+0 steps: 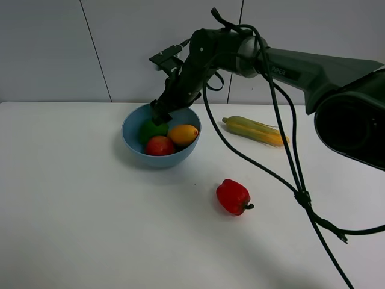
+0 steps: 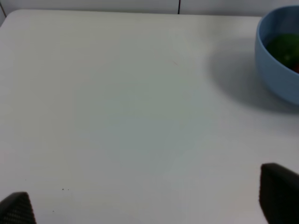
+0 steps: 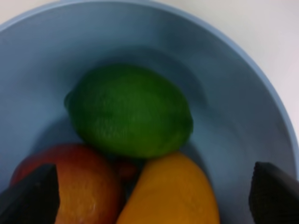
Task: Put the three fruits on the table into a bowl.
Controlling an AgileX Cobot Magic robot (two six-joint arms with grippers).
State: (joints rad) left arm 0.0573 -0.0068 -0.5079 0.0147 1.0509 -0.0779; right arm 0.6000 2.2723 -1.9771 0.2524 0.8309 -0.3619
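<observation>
Light-blue bowl [image 1: 133,143] stands on the white table [image 1: 78,217], toward the far side; inside it all three fruits: green lime [image 1: 150,130] at the back, red apple [image 1: 159,146] at the front, orange-yellow mango [image 1: 183,135] beside it on the right; from the right wrist view the three press together, lime [image 3: 128,111] lying clear on top of nothing, unheld.

Right gripper [image 1: 161,112] hangs over the bowl's far rim, directly above the fruit; its two fingertips [image 3: 30,198] sit far apart at the edges of the wrist view, so the claw is spread wide and empty.

Left gripper [image 2: 149,205] low over bare table, bowl [image 2: 275,74] off to one side; its tips also wide apart, nothing between them; this arm is not visible from the high camera.

Red bell pepper [image 1: 233,197] and corn cob [image 1: 255,130] lie on the table, well apart from the bowl; neither is a fruit to move.

Judgement: task looks complete; nothing left but to lift the right arm clear.
</observation>
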